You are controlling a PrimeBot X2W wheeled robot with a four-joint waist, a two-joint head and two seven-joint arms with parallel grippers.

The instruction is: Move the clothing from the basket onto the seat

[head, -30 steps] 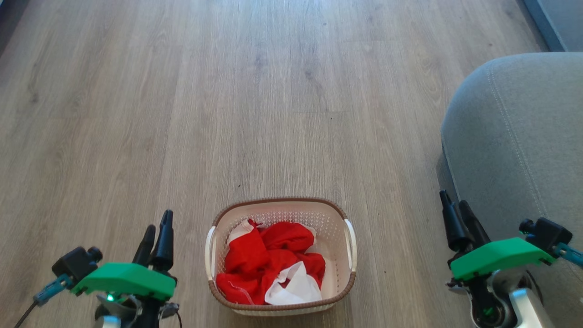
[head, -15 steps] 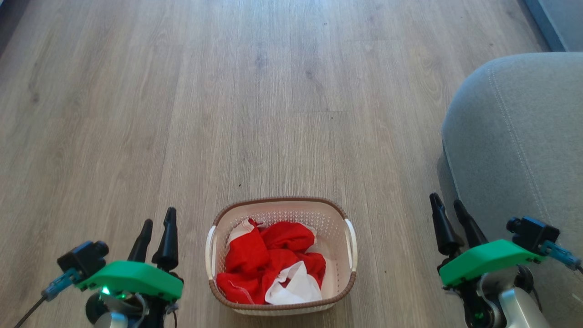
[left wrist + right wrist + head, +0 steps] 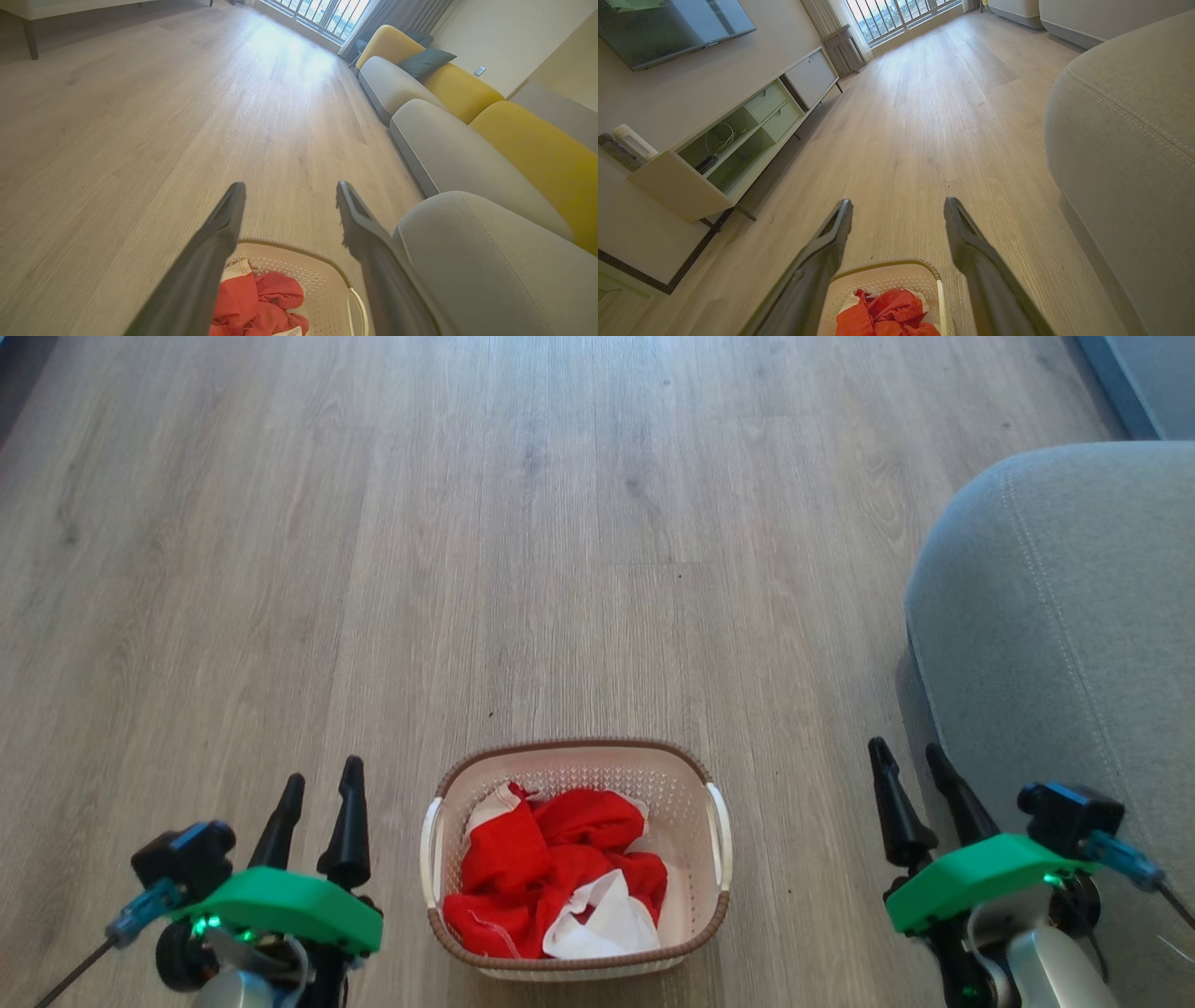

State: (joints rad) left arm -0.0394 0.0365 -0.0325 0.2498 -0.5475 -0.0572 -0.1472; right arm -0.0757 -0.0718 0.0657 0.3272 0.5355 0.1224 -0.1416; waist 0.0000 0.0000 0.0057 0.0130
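Note:
The cream basket [image 3: 709, 896] with its brown rim sits on the wood floor at the bottom centre of the head view. Crumpled red clothing [image 3: 551, 873] with white parts lies inside it. The grey seat [image 3: 1064, 635] bulges in from the right. My left gripper [image 3: 322, 779] hovers left of the basket, open and empty. To the basket's right, beside the seat's edge, my right gripper [image 3: 906, 756] is open and empty too. The left wrist view shows basket [image 3: 327, 289], clothing [image 3: 261, 303] and seat [image 3: 490, 270] past my fingers; the right wrist view shows basket [image 3: 887, 280] and clothing [image 3: 887, 312].
Wood floor [image 3: 560, 523] stretches ahead of the basket. A low TV cabinet [image 3: 714, 149] stands along the wall in the right wrist view. A row of grey and yellow sofa cushions [image 3: 448, 140] runs beyond the seat in the left wrist view.
Both grippers have stayed open. Both have turned slightly in the head view, the right one drifting left. Basket and clothing have not moved.

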